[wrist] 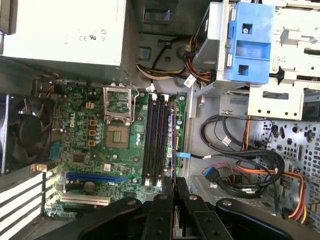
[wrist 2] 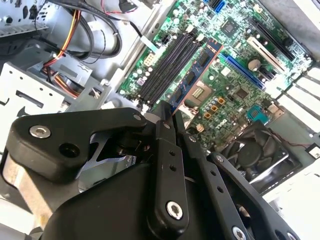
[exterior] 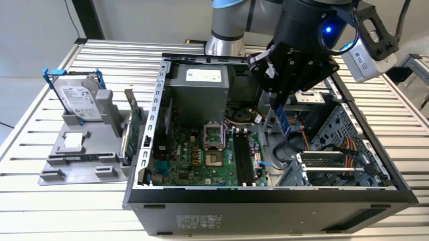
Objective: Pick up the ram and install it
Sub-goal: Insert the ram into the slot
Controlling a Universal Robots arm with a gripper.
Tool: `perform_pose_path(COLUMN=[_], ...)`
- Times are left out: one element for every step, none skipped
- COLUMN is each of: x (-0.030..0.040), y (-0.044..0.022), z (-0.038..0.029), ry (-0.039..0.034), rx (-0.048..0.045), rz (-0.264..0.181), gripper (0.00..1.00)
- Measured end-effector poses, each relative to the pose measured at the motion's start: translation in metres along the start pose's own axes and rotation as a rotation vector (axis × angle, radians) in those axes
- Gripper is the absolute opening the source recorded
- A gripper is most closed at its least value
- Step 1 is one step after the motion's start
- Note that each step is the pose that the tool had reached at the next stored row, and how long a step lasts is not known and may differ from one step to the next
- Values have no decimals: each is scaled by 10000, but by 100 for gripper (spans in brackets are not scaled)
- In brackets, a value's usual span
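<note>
**Blue-green ram held over the open case**

Exterior view: the hand (exterior: 276, 95) gripped the ram (exterior: 282, 118) upright above the motherboard (exterior: 201, 155).

Second wrist view: the ram (wrist 2: 192, 80) hung beside the memory slots (wrist 2: 167, 65), not seated.

First wrist view: slots (wrist: 155, 140) stood unfilled; picking looked done, installing remained.

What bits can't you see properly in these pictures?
- Top end of the ram: in the second wrist view, the gripper covers it.
- Whether the ram touches the black slots: in the first wrist view it shows edge-on; the exterior view is too small to tell.
- The green card beside the case: exterior view, seen edge-on, its face is hidden.
</note>
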State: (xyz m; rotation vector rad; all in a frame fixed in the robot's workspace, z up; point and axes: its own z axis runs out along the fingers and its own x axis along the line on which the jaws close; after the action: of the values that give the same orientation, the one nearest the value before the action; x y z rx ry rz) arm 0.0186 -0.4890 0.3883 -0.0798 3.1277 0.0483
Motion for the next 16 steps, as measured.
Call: perform_pose_path(x=[0, 0, 0, 0, 0, 0, 0, 0, 0, 0, 0, 0, 0, 0, 0, 0], y=[0, 0, 0, 0, 0, 0, 0, 0, 0, 0, 0, 0, 0, 0, 0, 0], z=[0, 0, 0, 0, 0, 0, 0, 0, 0, 0, 0, 0, 0, 0, 0, 0], ry=[-2, -3, -5, -6, -7, -9, -10, -11, -13, -14, -14, -15, -16, -16, -16, -16], rx=[1, 3, 5, 6, 8, 9, 10, 11, 11, 12, 12, 13, 13, 13, 13, 14], rz=[50, 97, 147, 193, 243, 291, 336, 372, 412, 449, 483, 507, 516, 517, 518, 518], gripper=[0, 0, 0, 0, 0, 0, 0, 0, 0, 0, 0, 0, 0, 0, 0, 0])
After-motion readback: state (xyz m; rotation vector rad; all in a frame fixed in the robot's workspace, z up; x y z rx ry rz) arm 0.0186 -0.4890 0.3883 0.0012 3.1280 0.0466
